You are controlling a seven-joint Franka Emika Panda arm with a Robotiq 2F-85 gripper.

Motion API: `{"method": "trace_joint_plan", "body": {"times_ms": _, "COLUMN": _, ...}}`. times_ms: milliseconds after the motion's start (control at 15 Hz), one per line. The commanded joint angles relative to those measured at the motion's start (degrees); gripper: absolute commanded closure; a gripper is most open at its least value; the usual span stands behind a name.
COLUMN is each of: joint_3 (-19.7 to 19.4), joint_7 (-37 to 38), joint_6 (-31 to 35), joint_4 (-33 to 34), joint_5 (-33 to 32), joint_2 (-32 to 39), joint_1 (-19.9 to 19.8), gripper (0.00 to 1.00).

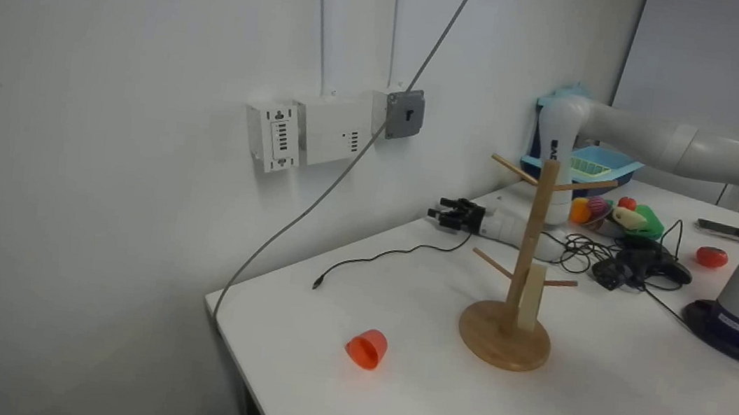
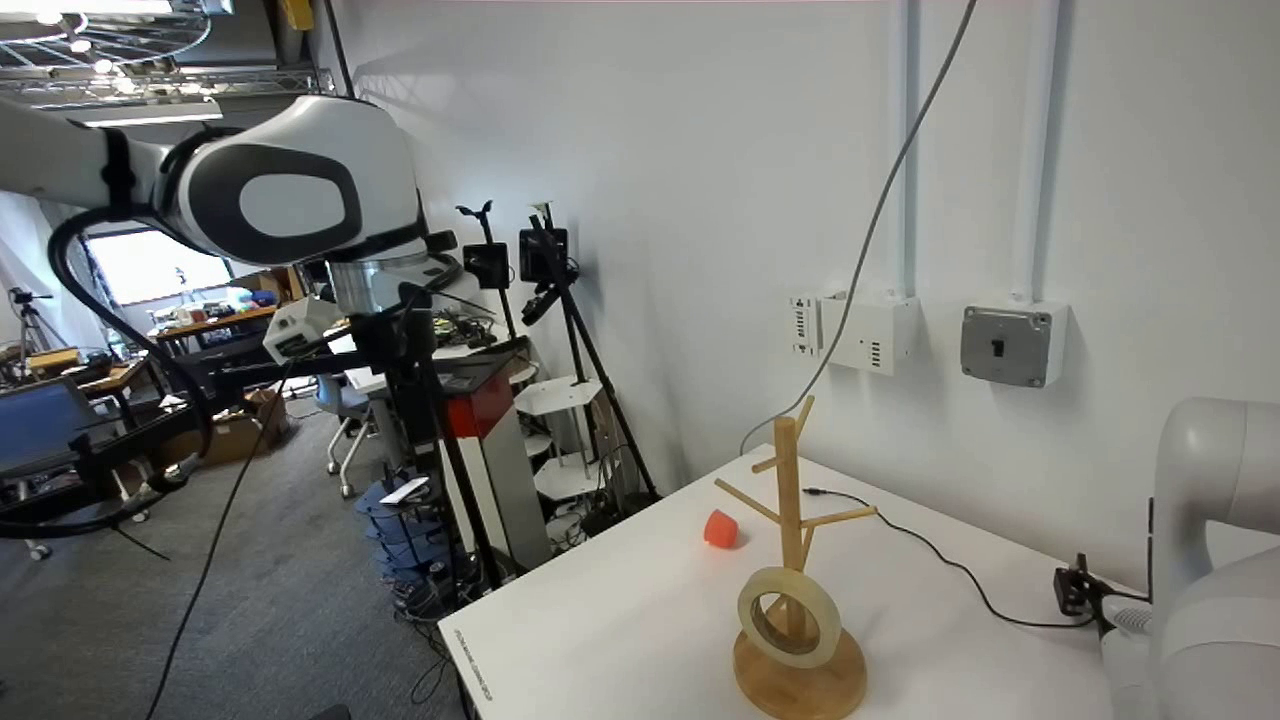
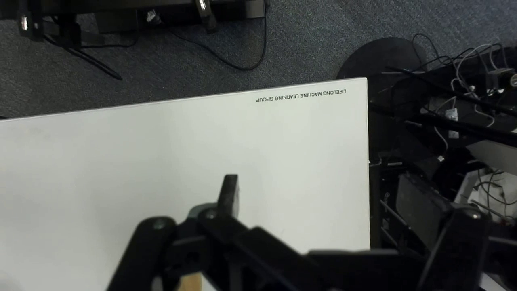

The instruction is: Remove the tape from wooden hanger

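The wooden hanger [image 1: 501, 340] stands upright on the white table, and it also shows in an exterior view [image 2: 787, 480]. The tape [image 2: 785, 579] is a pale ring hung on a low peg, beside the pole and above the round base. In an exterior view the tape [image 1: 531, 298] is seen edge-on. My gripper [image 3: 329, 202] is open and empty, with its fingers wide apart over the table's corner area. In an exterior view it is held high, away from the hanger, and its fingers are hard to make out. A sliver of wood [image 3: 190, 283] shows at the wrist view's bottom edge.
An orange cup [image 1: 368, 348] lies on its side near the hanger. Another white arm [image 1: 673, 142] with a small black gripper [image 1: 459, 215] rests on the table by the wall. A black cable [image 1: 392, 252], toy fruit [image 1: 605, 212] and a blue rack [image 1: 618, 160] lie farther along.
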Motion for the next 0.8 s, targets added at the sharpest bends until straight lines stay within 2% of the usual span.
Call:
{"method": "trace_joint_plan", "body": {"times_ms": 0, "joint_3": 0.3, "joint_7": -0.1, "joint_6": -0.1, "joint_4": 0.1, "joint_5": 0.1, "joint_2": 0.0, "joint_1": -0.4, "gripper": 0.00}}
{"method": "trace_joint_plan", "body": {"times_ms": 733, "joint_3": -0.2, "joint_7": -0.4, "joint_6": 0.0, "joint_4": -0.6, "joint_5": -0.4, "joint_2": -0.9, "joint_1": -0.8, "gripper": 0.00}}
